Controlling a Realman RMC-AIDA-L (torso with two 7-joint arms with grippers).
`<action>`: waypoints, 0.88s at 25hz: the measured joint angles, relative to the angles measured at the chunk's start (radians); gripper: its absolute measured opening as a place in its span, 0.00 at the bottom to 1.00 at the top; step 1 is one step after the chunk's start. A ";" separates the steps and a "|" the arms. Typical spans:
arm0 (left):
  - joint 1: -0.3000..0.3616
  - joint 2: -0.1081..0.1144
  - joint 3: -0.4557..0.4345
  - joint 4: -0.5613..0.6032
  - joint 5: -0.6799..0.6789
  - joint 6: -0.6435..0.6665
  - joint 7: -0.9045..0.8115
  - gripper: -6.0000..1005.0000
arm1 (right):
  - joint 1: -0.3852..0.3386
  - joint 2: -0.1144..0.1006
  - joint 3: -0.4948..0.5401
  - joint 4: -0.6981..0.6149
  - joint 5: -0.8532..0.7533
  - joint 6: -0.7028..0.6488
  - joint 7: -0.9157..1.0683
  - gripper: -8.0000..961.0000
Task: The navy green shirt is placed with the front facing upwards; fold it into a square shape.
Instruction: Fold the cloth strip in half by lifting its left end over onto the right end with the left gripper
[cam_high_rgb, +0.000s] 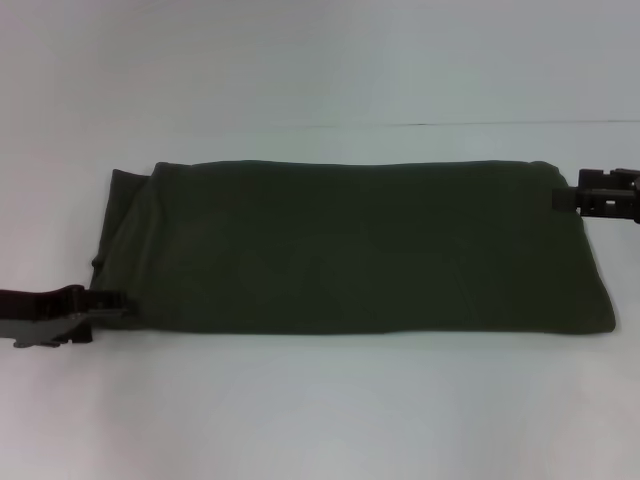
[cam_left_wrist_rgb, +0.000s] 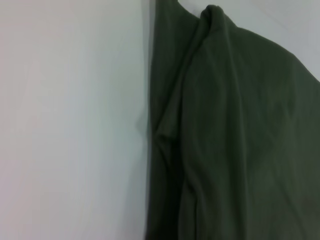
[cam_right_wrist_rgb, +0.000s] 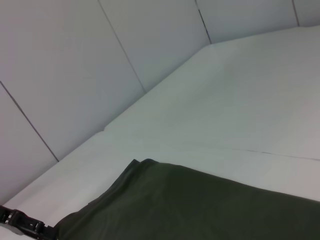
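Shirt: dark olive-green cotton shirt (cam_high_rgb: 370, 245) is lying folded into a long flat band across the middle of the white table (cam_high_rgb: 320, 410), running from my left side to my right. Only plain green cloth is facing up; I am seeing no lettering or label.

Shirt's left end: layers are stacking unevenly here, with a lower layer sticking out past the upper one. My left wrist camera is looking down on this end (cam_left_wrist_rgb: 225, 135), where soft ridges and folds are running along the fabric beside bare table (cam_left_wrist_rgb: 70, 125).

Shirt's right end: the edge is curving round at the near corner. My right wrist camera is showing a rounded corner of the cloth (cam_right_wrist_rgb: 190, 205) lying flat on the table (cam_right_wrist_rgb: 240, 100), with pale wall panels (cam_right_wrist_rgb: 75, 75) behind.

Left gripper: dark left gripper (cam_high_rgb: 108, 300) is sitting at the near left corner of the shirt, its tip touching the cloth edge. I cannot tell whether its fingers are parted or pinching.

Right gripper: dark right gripper (cam_high_rgb: 568, 198) is sitting at the far right corner, its tip overlapping the cloth edge. Again I cannot tell its finger state.
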 joint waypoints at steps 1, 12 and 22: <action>-0.003 0.001 0.002 -0.004 0.001 -0.004 0.000 0.88 | 0.000 0.000 0.002 0.000 0.000 0.000 0.000 0.94; -0.037 0.012 0.010 -0.014 -0.006 -0.026 0.002 0.87 | 0.000 0.000 0.017 0.000 0.000 0.000 0.000 0.94; -0.040 0.014 0.010 -0.004 -0.010 -0.006 0.007 0.87 | -0.002 0.000 0.018 0.000 0.000 0.007 -0.002 0.94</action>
